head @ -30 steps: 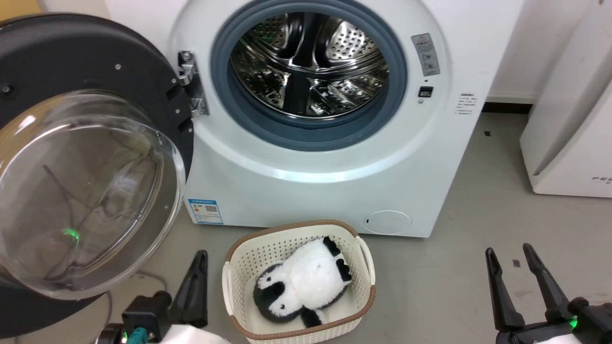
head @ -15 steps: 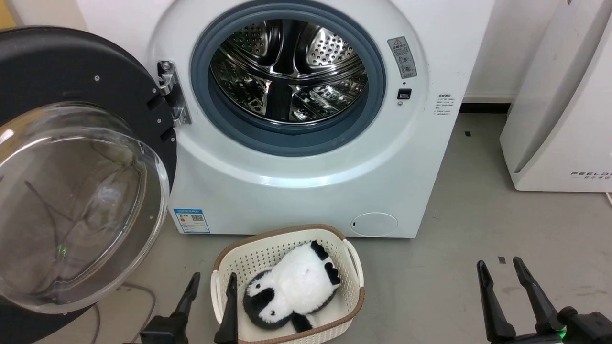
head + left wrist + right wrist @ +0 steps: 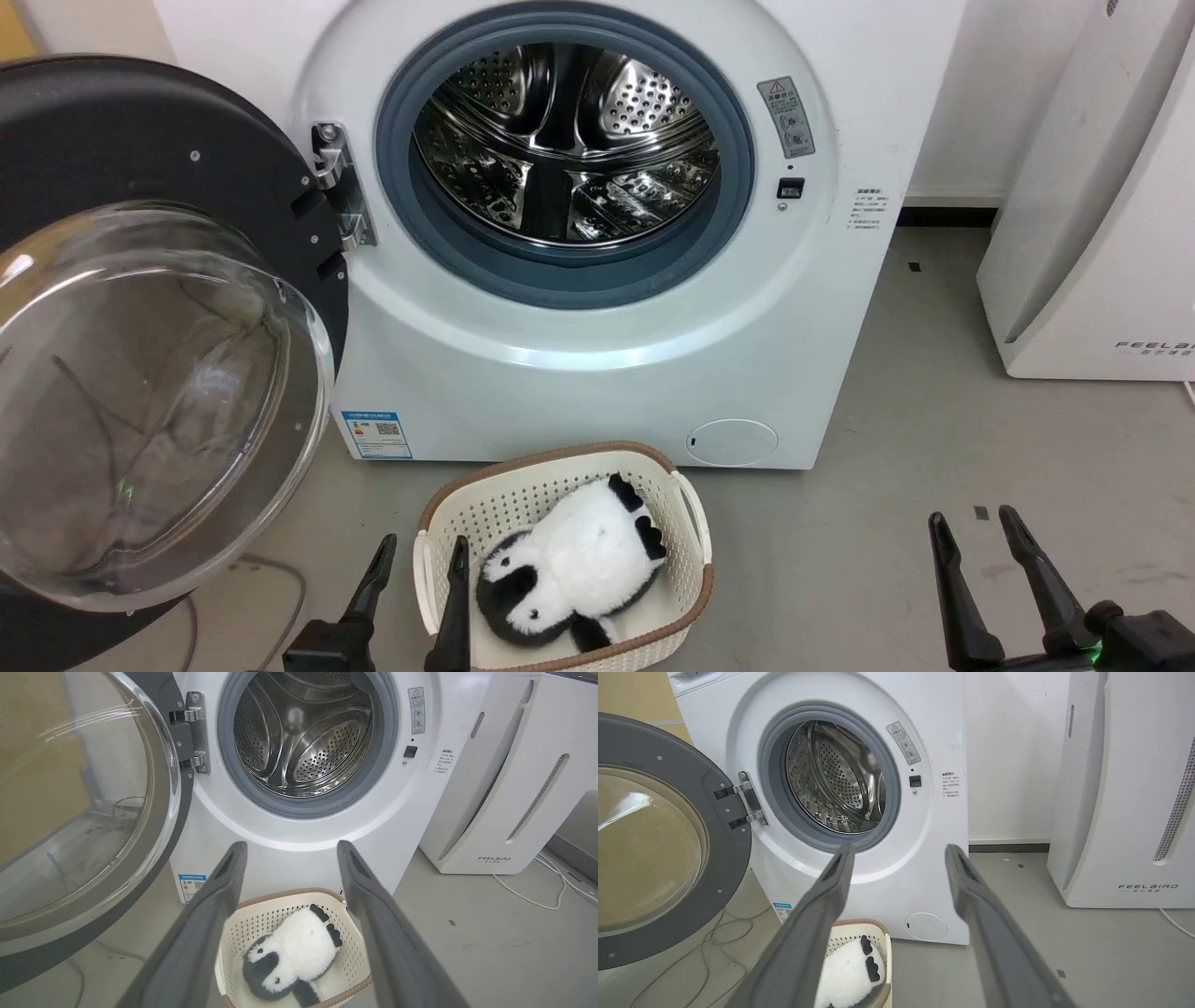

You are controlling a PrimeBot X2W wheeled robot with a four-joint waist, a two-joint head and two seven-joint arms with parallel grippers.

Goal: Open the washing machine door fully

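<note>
The washing machine (image 3: 597,373) is a white front-loader with its steel drum (image 3: 560,149) exposed. The washing machine door (image 3: 149,149) is swung out to the left on its hinge (image 3: 341,201). Its dark inner face and bulging glass bowl (image 3: 140,401) turn toward me. Low in the head view, my left gripper (image 3: 423,543) is open over the left rim of a basket, well apart from the door. My right gripper (image 3: 971,515) is open at the lower right above bare floor. Both the left gripper (image 3: 290,843) and the right gripper (image 3: 900,847) hold nothing.
A cream basket (image 3: 560,455) with a penguin plush (image 3: 579,551) sits on the floor right before the machine. A white FEELBIRD appliance (image 3: 1102,233) stands at the right. Cables (image 3: 280,579) lie on the floor under the door.
The head camera has shifted, so the scene sits further left and lower. My left gripper has sunk in view and opened, now showing both fingers apart. The door keeps its angle.
</note>
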